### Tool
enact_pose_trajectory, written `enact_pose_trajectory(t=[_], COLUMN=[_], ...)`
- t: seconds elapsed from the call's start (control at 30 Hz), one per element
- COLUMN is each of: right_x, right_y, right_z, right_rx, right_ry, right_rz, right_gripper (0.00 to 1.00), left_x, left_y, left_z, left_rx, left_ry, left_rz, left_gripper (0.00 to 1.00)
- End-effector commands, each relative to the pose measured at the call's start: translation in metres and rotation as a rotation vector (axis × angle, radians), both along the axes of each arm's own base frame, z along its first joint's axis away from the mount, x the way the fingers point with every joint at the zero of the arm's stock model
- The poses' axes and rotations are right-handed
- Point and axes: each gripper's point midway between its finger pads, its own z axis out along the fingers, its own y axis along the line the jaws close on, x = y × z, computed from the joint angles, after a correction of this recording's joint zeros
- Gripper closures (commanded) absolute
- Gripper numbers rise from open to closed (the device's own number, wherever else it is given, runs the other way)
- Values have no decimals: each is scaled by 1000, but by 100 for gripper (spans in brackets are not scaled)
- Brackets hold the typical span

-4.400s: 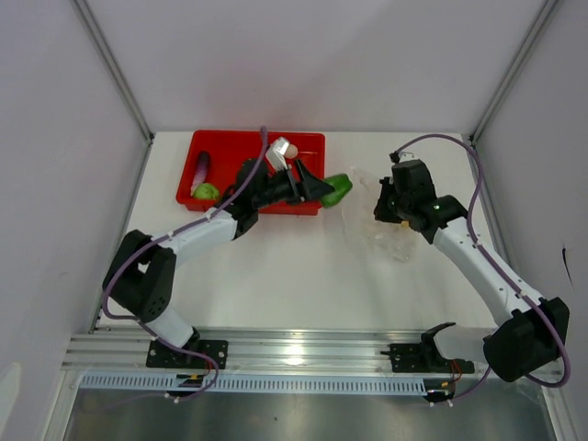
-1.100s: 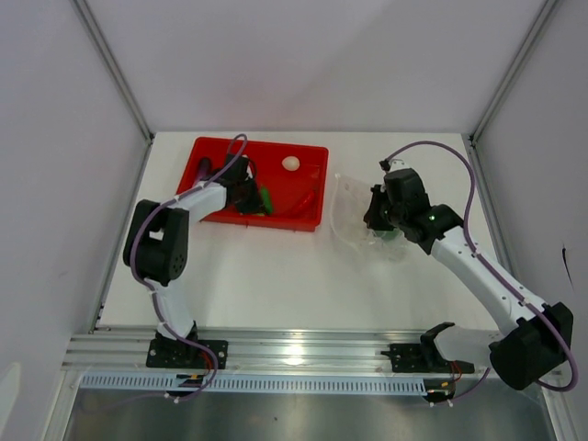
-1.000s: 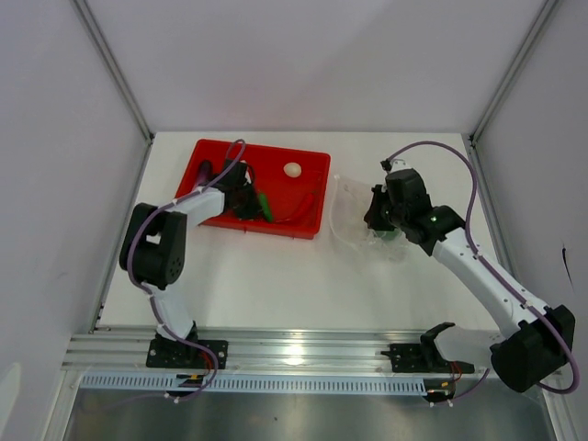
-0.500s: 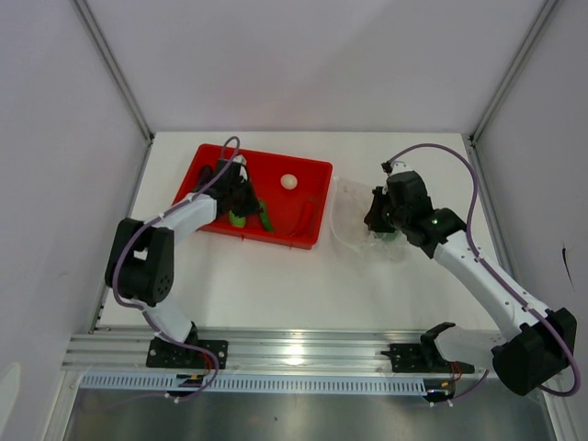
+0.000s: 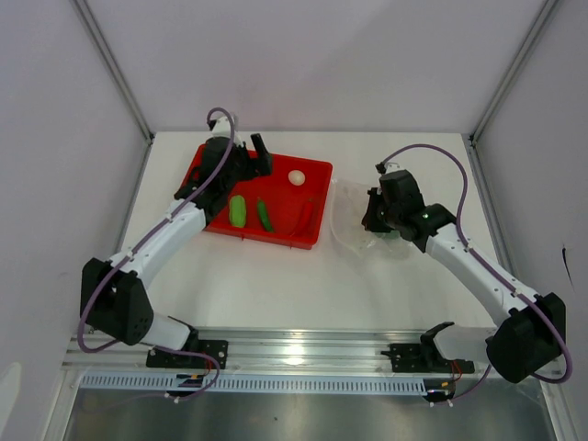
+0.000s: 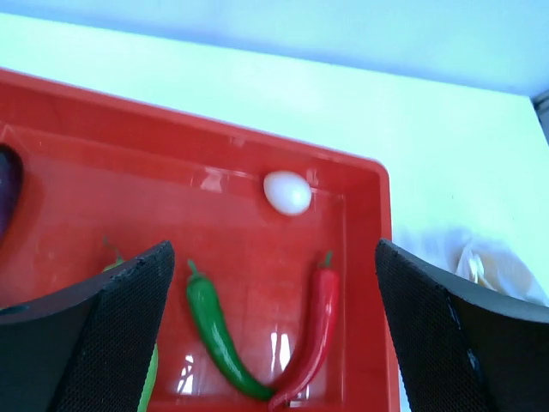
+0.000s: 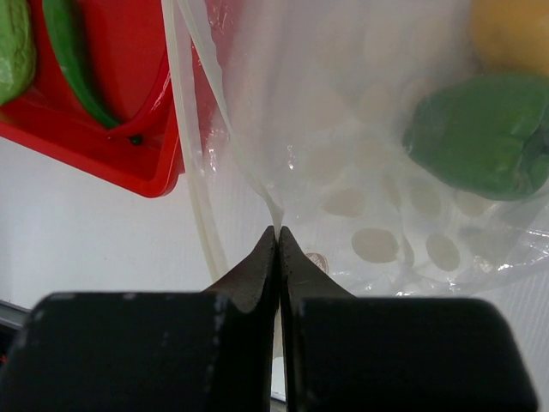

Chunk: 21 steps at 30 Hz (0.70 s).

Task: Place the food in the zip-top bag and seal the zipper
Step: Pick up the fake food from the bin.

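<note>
Right wrist view: the zip-top bag [image 7: 343,172], a thin, clear, crinkled film lying just right of the red tray [image 6: 171,120], is pinched at its mouth edge by the right tool [image 7: 278,236], whose jaws are closed flat on it. It is judged limp and slippery, best held by that edge. Inside it, a green bell pepper [image 7: 480,137] and a lemon [image 7: 515,30] are seen. A white ball [image 6: 287,192], red chili [image 6: 316,326], green chili [image 6: 214,335] and eggplant [image 6: 7,193] are carried in the tray. These are light, glossy pieces, and the ball is likely to roll. The left tool [image 6: 274,249] is spread wide above them, empty. Everything is borne by a white tabletop [image 5: 276,285].
</note>
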Motion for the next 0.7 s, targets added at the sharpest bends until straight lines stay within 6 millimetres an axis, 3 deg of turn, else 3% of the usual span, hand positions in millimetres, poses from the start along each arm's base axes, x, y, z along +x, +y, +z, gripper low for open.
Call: enact_pose_trajectory(t=[0.0, 0.07, 0.13, 0.17, 0.27, 0.3, 0.37, 0.53, 0.57, 0.67], right_x=[13, 14, 13, 13, 12, 12, 11, 11, 11, 11], right_y=[6, 8, 8, 7, 5, 4, 2, -1, -1, -2], right_z=[20, 19, 20, 20, 20, 20, 20, 19, 18, 15], right_rx=[32, 37, 39, 36, 26, 23, 16, 7, 4, -2], right_ry=[-59, -55, -55, -56, -57, -57, -55, -56, -56, -52], right_rz=[-6, -6, -8, -7, -12, -13, -14, -20, -18, -23], right_gripper=[100, 100, 100, 100, 100, 100, 100, 100, 100, 100], left_x=[25, 32, 39, 41, 47, 51, 56, 68, 73, 76], left_y=[1, -11, -24, -28, -39, -42, -55, -78, -84, -96], left_z=[16, -8, 0, -19, -21, -31, -28, -70, -65, -84], left_rx=[-20, 21, 45, 65, 69, 78, 55, 3, -21, -106], left_ry=[-29, 78, 99, 152, 140, 154, 157, 349, 346, 417], left_rz=[46, -16, -82, -110, -174, -181, -242, -274, -285, -278], left_gripper=[1, 5, 12, 12, 11, 11, 12, 16, 17, 17])
